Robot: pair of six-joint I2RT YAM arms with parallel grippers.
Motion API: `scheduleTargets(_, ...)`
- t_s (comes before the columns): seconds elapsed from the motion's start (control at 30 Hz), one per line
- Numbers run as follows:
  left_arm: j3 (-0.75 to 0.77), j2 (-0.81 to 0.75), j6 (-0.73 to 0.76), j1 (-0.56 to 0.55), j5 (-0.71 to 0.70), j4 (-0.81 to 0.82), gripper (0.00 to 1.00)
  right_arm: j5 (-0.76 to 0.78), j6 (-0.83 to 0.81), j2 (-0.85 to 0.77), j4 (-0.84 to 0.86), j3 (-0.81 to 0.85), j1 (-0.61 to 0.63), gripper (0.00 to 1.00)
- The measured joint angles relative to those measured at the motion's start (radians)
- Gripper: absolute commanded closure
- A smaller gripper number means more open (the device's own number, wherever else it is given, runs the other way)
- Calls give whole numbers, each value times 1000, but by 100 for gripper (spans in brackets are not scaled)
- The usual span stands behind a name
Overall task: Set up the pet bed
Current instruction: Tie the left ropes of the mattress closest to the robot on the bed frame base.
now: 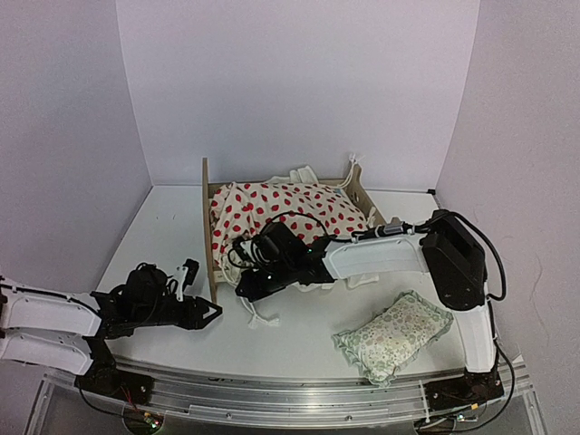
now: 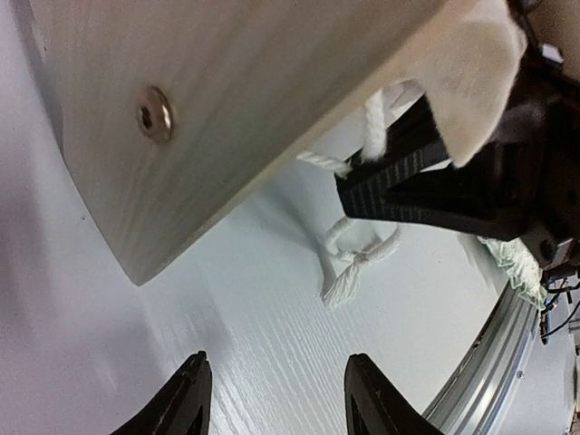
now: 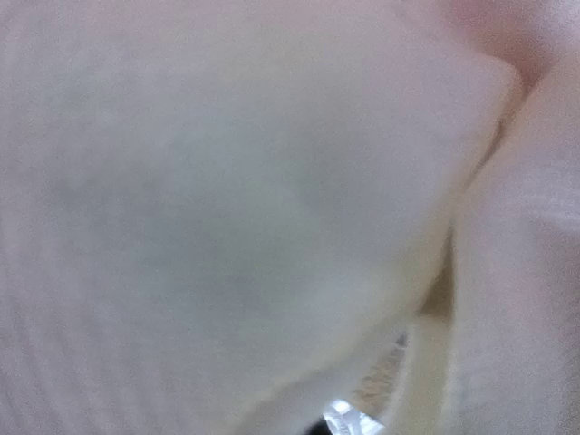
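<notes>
The small light-wood pet bed (image 1: 207,227), with its arched headboard and low footboard, stood upright on the white counter (image 1: 299,344). A cream cushion with red dots (image 1: 290,208) was heaped loosely over its base. The frame looked light and stiff, thin board held by screws, so it would probably slide or tip under a sideways push rather than flex. The headboard's edge or a side rail seemed the surest place to take hold of it. The fabric parts were soft and would give no firm purchase.

The left hand (image 2: 279,394) hovered low over the counter, just outside the headboard's near lower corner. Its fingers (image 2: 186,403) were partly apart, with nothing between them and nothing touching them.

The right hand (image 1: 245,288) reached in across the bed's near side to the headboard end. It was closed tight and, with the cream cloth filling its own camera and draped round its tips, pinched on a white tie cord. White tie cords (image 2: 349,272) trailed onto the counter beside the same corner. A green floral frilled pillow (image 1: 394,335) lay apart, off the bed's near footboard end.
</notes>
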Motion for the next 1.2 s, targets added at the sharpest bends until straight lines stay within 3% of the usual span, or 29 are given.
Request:
scheduleTargets(0.27, 16, 227, -13, -130, -149, 174, 52, -27, 36, 0, -10, -1, -21, 100)
scheduleTargets(0.43, 60, 351, -13, -178, -237, 276, 58, -30, 113, 0, -20, -1, -22, 100)
scheduleTargets(0.77, 106, 517, -21, -209, -305, 479, 49, -35, 250, 0, -12, 0, -23, 100)
scheduleTargets(0.97, 86, 472, -48, -219, -334, 515, 48, -34, 286, 0, -6, 18, -14, 100)
scheduleTargets(1.2, -21, 155, -78, -219, -379, 381, 43, -39, 300, 91, -40, 220, 15, 100)
